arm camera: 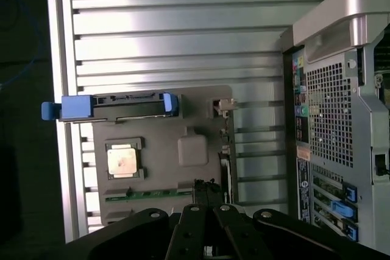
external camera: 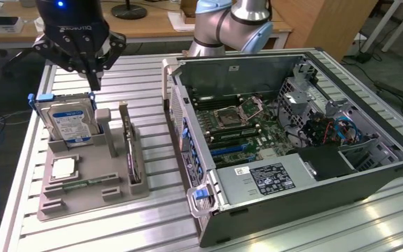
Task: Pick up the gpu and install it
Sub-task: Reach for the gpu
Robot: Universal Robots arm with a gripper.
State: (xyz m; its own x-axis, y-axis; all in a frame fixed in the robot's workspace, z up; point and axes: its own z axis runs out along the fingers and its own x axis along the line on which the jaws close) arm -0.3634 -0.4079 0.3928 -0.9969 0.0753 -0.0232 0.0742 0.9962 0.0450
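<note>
1. Gripper (external camera: 93, 79) is in the upper left of the exterior view. It's the black one, up over the table (external camera: 145, 73), with its jaws pinched fully together and nothing between them.
2. The gpu (external camera: 131, 152), a thin dark grey-black circuit card with a silvery end bracket, stands on its edge in a slot of the grey plastic parts holder (external camera: 89, 199). That's left of centre in the frame, and nothing is gripping it.
3. The thick silver hard drive with the blue label (external camera: 65, 121) stands upright in the same holder, just beside the gpu on the exterior view's left. The jaw tips are near its top corner, but they don't touch it.
4. A square silver processor chip (external camera: 63, 167) lies flat and a narrow green memory stick (external camera: 82, 185) stands on its long edge in the holder, lower left.
5. The big open black computer case (external camera: 327, 194) takes up the right half, with its motherboard exposed.
</note>
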